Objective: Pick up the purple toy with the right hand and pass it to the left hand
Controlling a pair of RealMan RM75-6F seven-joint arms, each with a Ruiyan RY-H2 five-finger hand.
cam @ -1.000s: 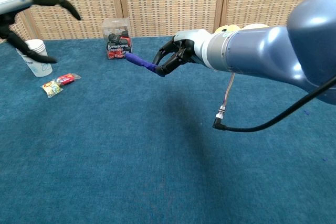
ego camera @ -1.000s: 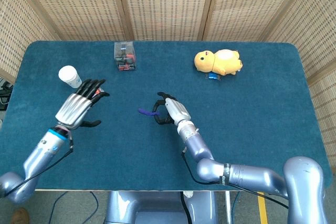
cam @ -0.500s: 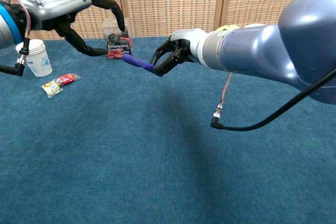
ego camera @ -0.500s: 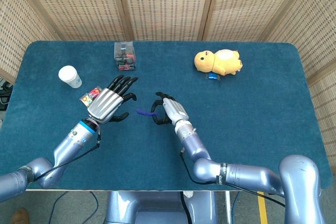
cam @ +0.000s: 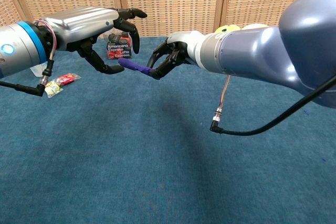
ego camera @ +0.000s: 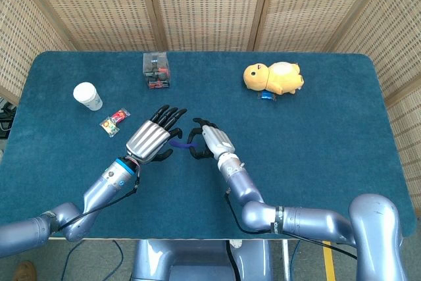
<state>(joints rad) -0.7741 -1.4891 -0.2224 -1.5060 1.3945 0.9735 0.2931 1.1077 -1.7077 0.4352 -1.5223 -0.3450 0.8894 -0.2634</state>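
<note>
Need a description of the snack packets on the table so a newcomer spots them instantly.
Start at the blue felt table and go to its left side, where a white paper cup stands. Just right of the cup and slightly nearer the robot lie the two small snack packets, flat on the felt. They are flat and crinkly, one red and one yellowish.

You have one purple toy (cam: 135, 67) held in the air, and one yellow plush duck (ego camera: 273, 77), one paper cup (ego camera: 87, 95), one clear box (ego camera: 156, 70), and some candy packets (ego camera: 114, 122) on the surface (ego camera: 329, 129).

The slim purple toy (cam: 135, 67) hangs roughly level above the table, possibly slightly bent.
</note>
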